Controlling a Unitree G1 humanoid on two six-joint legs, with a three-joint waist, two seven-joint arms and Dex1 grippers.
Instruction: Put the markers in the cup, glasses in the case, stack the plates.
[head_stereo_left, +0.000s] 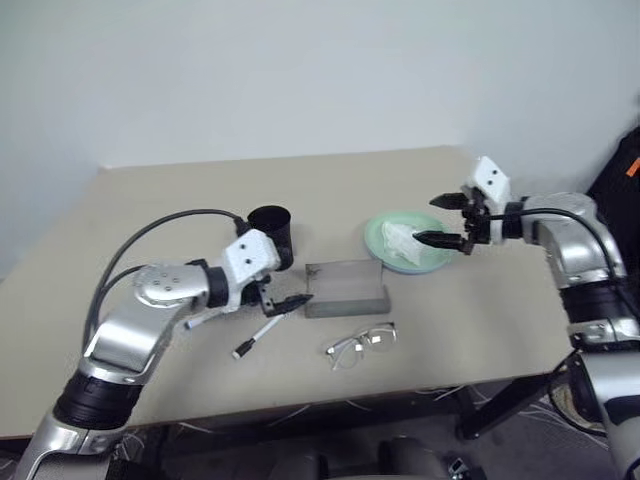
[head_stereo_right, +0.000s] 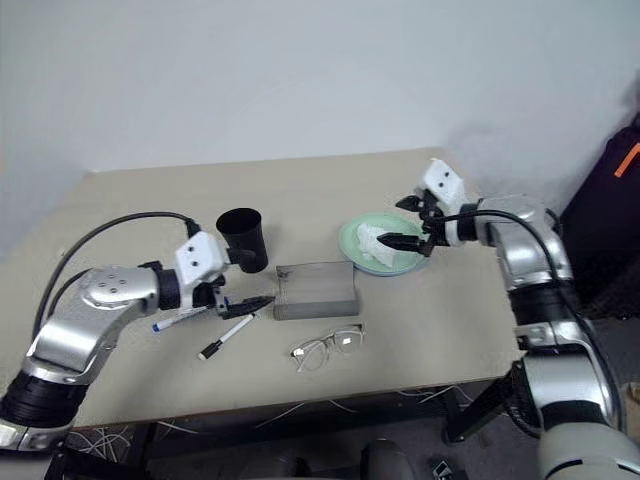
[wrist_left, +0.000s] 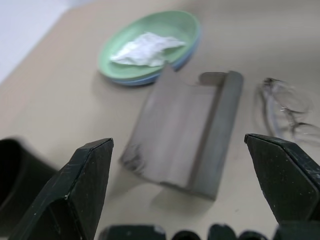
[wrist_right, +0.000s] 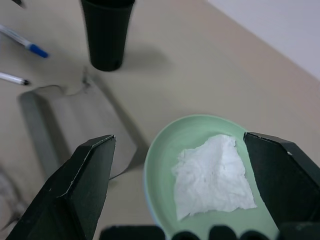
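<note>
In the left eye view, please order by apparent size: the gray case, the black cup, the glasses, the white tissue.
1. gray case
2. glasses, about as wide as the case but thin
3. black cup, partly hidden by the left gripper
4. white tissue

Cup and tissue look close; unsure.

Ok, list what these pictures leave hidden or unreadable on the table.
- Blue plate: a thin rim under the green plate in the left wrist view.
- Blue-capped marker: partly behind the left gripper in the head views.
- Glasses: blurred in the left wrist view.
- Cup: top cut by the right wrist view's edge.
</note>
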